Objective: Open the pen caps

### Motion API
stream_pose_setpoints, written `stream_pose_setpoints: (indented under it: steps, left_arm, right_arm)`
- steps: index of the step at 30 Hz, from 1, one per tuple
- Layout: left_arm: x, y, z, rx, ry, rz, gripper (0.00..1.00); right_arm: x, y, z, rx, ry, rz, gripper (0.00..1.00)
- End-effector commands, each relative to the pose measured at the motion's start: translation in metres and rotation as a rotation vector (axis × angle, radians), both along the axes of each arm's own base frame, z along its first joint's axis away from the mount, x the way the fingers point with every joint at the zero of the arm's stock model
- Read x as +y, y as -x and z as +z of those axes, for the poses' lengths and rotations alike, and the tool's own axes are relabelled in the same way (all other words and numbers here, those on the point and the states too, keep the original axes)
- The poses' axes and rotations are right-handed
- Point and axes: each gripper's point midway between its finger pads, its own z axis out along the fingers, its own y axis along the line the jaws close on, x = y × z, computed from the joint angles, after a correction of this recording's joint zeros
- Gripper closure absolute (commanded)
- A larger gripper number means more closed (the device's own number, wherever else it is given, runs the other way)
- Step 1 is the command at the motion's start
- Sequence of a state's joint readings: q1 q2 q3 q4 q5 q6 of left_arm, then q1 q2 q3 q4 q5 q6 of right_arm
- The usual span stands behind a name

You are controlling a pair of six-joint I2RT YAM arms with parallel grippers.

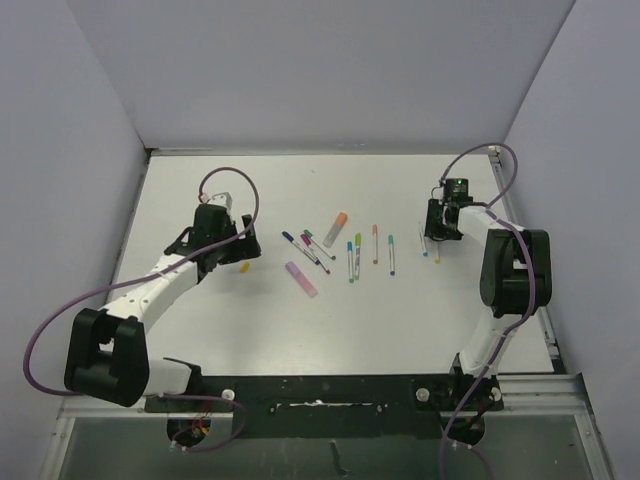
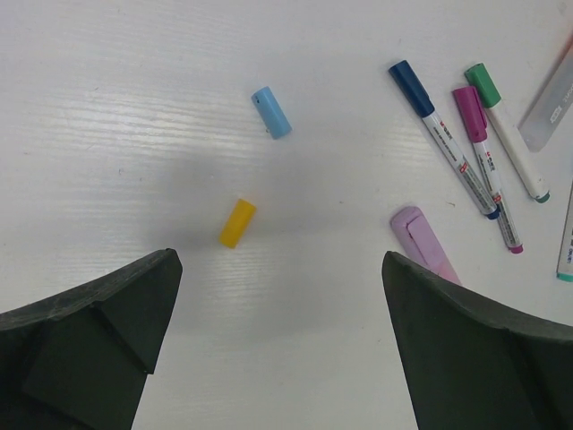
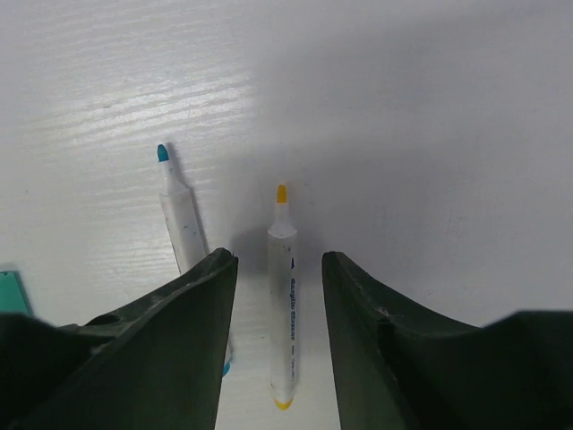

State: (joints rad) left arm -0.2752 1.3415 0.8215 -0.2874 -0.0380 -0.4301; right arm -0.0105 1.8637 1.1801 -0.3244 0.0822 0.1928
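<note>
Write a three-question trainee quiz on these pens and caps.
1. True or false: the left gripper is open and holds nothing.
2. Which pen lies on the table between the fingers of the right gripper? A) the yellow-tipped pen B) a teal-tipped pen C) a dark blue capped pen
3. How many loose caps show in the left wrist view?
Key: 1 true; 2 A; 3 two: the yellow cap and the light blue cap.
</note>
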Motion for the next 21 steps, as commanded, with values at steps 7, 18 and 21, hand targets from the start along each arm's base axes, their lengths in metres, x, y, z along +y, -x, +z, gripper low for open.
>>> stream_pose_setpoints:
  steps: [7, 18, 21]
  left_arm:
    - [-0.004, -0.007, 0.029, -0.113, 0.036, -0.002, 0.02]
    - [-0.020, -0.006, 0.033, -0.139, 0.085, -0.032, 0.02]
    - [-0.022, 0.000, 0.022, -0.115, 0.089, -0.038, 0.02]
  right_arm:
    - [0.005, -0.017, 0.050, -0.162, -0.008, 0.008, 0.51]
    - [0.099, 0.010, 0.080, -0.168, 0.022, 0.210, 0.38]
    - [0.110, 0.019, 0.068, -0.126, 0.001, 0.203, 0.38]
